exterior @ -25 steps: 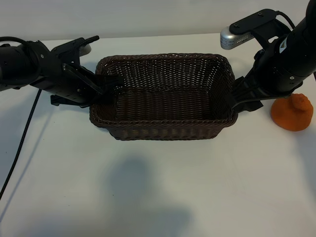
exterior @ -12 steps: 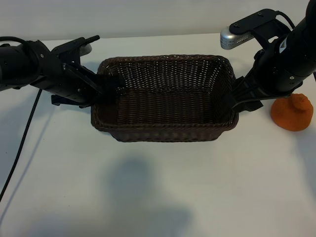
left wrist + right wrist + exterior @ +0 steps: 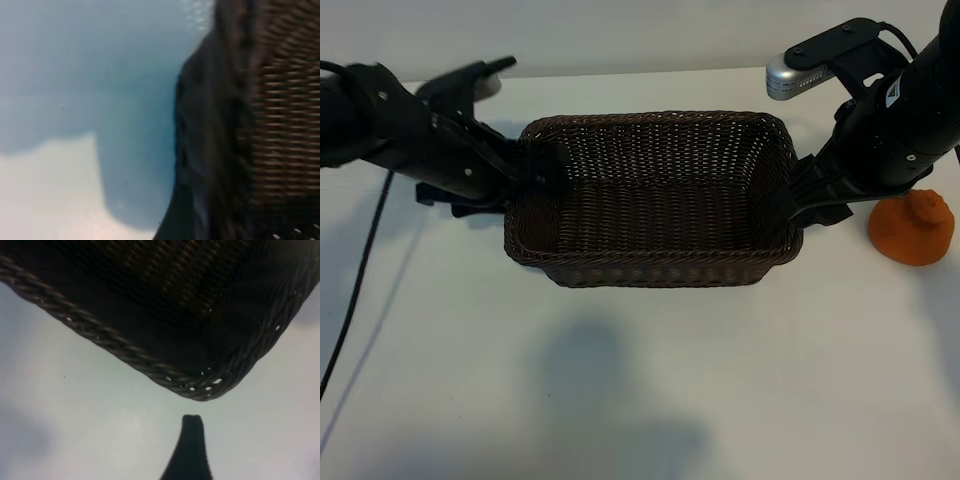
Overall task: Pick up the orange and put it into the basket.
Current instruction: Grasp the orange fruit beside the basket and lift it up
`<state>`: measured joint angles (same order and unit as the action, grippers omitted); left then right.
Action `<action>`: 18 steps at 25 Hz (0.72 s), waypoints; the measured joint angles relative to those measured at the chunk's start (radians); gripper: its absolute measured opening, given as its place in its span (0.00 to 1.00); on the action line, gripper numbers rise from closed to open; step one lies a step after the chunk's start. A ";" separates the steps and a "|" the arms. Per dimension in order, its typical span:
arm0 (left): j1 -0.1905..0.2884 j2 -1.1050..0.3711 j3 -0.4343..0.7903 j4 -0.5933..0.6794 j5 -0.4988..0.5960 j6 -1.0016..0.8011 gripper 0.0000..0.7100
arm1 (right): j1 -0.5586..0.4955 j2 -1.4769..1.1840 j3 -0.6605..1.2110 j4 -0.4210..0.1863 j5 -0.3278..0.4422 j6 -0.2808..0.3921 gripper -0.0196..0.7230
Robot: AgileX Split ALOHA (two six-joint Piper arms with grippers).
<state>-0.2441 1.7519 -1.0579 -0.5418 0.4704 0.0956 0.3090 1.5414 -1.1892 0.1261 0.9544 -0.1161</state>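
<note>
Left gripper (image 3: 545,170) hangs at the basket (image 3: 660,270) left rim, fingers unreadable. Right gripper (image 3: 798,205) sits wide at the right rim, holding nothing; the orange (image 3: 912,230) waits just right, unpicked.

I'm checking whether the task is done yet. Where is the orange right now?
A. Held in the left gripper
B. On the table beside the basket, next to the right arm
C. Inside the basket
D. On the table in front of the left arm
B: the orange sits on the table outside the basket, off its end on the right arm's side; the basket's interior holds no fruit.
</note>
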 joint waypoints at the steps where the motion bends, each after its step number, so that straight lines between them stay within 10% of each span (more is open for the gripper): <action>1: 0.001 -0.021 0.000 0.005 0.017 -0.001 0.95 | 0.000 0.000 0.000 0.000 0.000 0.000 0.83; 18: 0.038 -0.172 -0.162 0.495 0.316 -0.264 0.89 | 0.000 0.000 0.000 0.001 0.007 0.000 0.83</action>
<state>-0.2059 1.5800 -1.2195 -0.0470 0.7866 -0.1688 0.3090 1.5414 -1.1892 0.1269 0.9614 -0.1161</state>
